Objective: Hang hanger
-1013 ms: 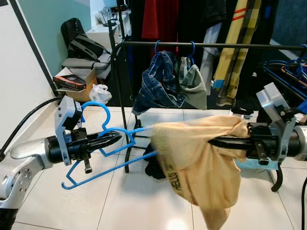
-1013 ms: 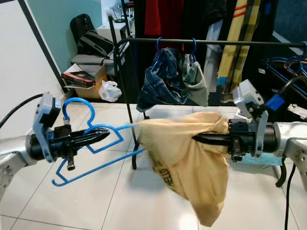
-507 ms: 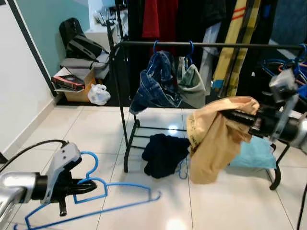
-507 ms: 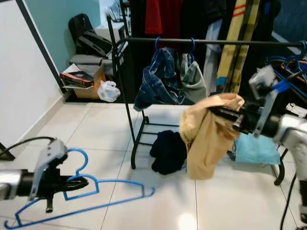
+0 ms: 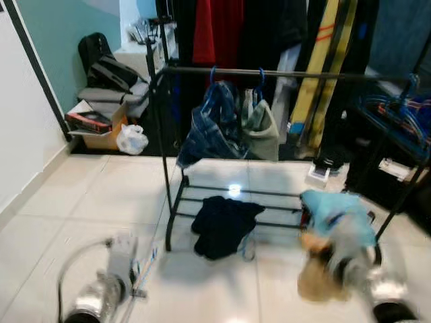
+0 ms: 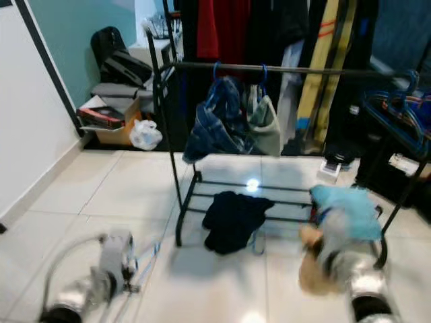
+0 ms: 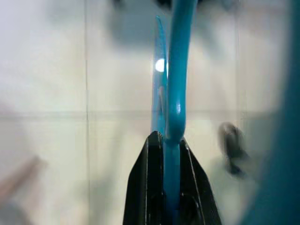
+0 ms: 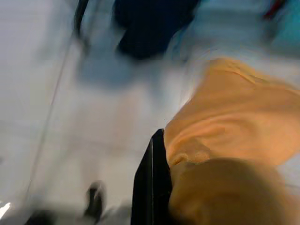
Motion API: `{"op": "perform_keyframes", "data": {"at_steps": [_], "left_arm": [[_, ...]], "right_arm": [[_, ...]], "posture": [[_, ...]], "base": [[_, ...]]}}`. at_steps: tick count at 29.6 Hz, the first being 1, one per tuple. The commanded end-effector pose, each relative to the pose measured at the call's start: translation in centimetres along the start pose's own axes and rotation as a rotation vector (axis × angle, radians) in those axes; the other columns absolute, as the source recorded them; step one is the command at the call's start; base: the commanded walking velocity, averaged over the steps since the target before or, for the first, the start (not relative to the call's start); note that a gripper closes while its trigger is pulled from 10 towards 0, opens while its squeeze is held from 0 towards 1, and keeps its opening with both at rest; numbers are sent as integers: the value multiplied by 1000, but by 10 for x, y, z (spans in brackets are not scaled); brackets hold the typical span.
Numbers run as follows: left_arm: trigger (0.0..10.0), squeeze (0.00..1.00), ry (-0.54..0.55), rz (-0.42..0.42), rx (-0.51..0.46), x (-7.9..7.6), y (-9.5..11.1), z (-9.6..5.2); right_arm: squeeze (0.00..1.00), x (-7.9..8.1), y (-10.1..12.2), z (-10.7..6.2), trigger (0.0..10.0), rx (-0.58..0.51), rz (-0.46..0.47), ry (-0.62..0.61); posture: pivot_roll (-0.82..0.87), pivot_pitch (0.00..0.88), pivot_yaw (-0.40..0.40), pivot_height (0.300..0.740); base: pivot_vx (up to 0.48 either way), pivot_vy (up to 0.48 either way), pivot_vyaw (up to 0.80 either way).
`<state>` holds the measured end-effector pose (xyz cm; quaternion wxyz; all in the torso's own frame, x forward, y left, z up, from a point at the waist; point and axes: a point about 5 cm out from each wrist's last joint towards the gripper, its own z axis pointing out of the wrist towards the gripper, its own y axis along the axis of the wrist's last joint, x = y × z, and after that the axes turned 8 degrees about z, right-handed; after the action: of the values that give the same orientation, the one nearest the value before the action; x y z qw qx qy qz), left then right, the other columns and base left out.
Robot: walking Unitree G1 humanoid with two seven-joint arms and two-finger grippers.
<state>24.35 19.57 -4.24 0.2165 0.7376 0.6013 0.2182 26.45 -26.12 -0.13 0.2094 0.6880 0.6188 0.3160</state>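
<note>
Our left gripper (image 7: 169, 140) pinches the blue hanger (image 7: 174, 79) low over the floor — rail (image 5: 269, 73) high ahead; right gripper (image 8: 164, 140) clutches tan cloth (image 8: 225, 140).

Your two head views look forward and down at the same clothes rack (image 5: 269, 73) and tiled floor (image 6: 87, 202), the right eye slightly offset. Your left wrist view looks closely along its fingers (image 7: 149, 187) at floor; your right wrist view likewise, close over tan cloth (image 8: 225, 140).
</note>
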Motion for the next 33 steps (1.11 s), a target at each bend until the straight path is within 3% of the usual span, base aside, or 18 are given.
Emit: {"op": "perform_keyframes", "data": {"at_steps": [1, 4, 6, 8, 10, 11, 13, 14, 17, 33], "left_arm": [[10000, 0, 93, 18, 53, 9, -13, 0], [10000, 0, 108, 43, 80, 6, -21, 1], [10000, 0, 93, 94, 134, -3, -35, 2], [10000, 0, 63, 114, 163, -9, -41, 3], [10000, 0, 63, 114, 163, -9, -41, 3], [10000, 0, 45, 200, 179, -18, -42, 4], [10000, 0, 41, 238, 184, -21, -42, 5], [10000, 0, 43, 257, 197, -23, -43, 5], [10000, 0, 49, 262, 212, -23, -45, 5], [10000, 0, 50, 302, 223, -20, -46, 5]], "right_arm": [[0, 4, -12, 5, 10000, 22, -43, -43], [0, 7, -26, 7, 10000, 64, -54, -57], [0, 9, -55, 7, 10000, 152, -97, -79], [0, 8, -71, 5, 10000, 197, -133, -91], [0, 8, -71, 5, 10000, 197, -133, -91], [0, 16, -76, 8, 10000, 216, -234, -57], [0, 19, -76, 9, 10000, 218, -251, -51], [0, 21, -77, 10, 10000, 228, -311, -43], [0, 24, -78, 11, 10000, 235, -359, -39], [0, 29, -78, 14, 10000, 236, -416, -54]], "posture": [[-68, 0, 2, 740], [-64, 0, 1, 740], [-40, 0, -8, 740], [-40, 0, -8, 740], [-40, 0, -8, 740], [-33, 0, -15, 740], [-33, 0, -15, 740], [-40, 0, -10, 740], [-44, 0, -9, 740], [-56, 0, 23, 740]], "base": [[0, 0, 719], [0, 0, 719], [0, 0, 719], [0, 0, 719], [0, 0, 719], [0, 0, 719], [0, 0, 719], [0, 0, 725], [0, 0, 727], [0, 0, 745]]}}
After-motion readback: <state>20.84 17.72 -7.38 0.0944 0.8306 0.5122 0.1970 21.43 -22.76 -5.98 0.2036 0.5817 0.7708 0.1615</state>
